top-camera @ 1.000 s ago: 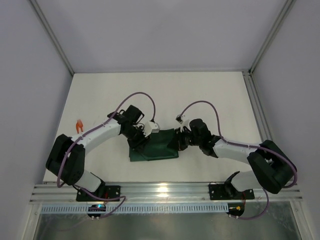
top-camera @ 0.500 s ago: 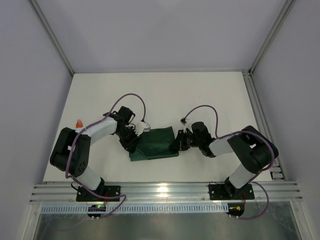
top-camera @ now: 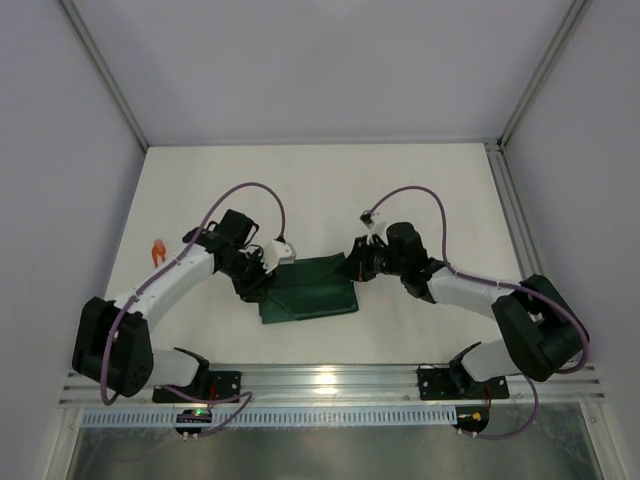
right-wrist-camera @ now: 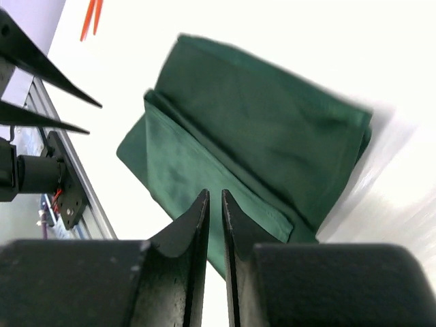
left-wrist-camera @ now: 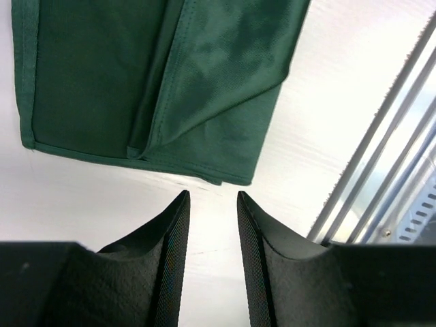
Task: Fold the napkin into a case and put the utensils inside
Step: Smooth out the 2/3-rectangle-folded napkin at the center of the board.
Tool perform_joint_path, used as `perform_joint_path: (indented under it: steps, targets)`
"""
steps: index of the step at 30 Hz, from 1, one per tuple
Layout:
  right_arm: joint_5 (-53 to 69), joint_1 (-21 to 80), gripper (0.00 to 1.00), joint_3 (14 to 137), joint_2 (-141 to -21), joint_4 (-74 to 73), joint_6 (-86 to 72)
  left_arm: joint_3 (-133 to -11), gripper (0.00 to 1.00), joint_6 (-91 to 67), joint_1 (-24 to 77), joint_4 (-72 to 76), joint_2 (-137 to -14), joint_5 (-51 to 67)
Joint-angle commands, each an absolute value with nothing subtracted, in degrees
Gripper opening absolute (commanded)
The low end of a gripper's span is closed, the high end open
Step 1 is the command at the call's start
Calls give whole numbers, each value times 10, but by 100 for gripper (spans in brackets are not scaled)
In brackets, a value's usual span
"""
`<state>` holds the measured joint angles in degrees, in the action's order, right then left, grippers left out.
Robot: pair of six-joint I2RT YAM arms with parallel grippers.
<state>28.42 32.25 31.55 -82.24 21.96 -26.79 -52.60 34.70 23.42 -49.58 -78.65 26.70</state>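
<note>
So the dark green soft cloth napkin (top-camera: 310,288) lies folded mid table, prob. done as a case. L claw (left-wrist-camera: 211,225) part spread, empty; R claw (right-wrist-camera: 212,204) nearly pressed together, empty. Next: fetch thin orange plastic utensils (top-camera: 157,250) far left.

Pale grey walls (top-camera: 300,60) enclose a white table (top-camera: 330,190) — aluminium rails (top-camera: 330,385) along its near edge.

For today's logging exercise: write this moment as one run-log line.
napkin: folded, flat | utensils: outside, left | left gripper: open, empty | right gripper: nearly shut, empty

Bare table (top-camera: 330,190) beyond napkin (top-camera: 312,289); utensils (top-camera: 157,251) far left.
</note>
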Motion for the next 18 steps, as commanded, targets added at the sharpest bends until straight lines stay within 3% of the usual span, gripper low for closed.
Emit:
perform_joint_path:
  steps: [1, 10, 18]
  targets:
    - [251, 325, 16, 359, -786, 140, -220, -538, 36, 355, 230, -539, -743, 302]
    - [224, 408, 9, 375, -817, 147, -213, -490, 24, 316, 313, -430, -745, 237]
    - [215, 410, 4, 388, -861, 141, -212, -442, 23, 323, 336, -361, -793, 189]
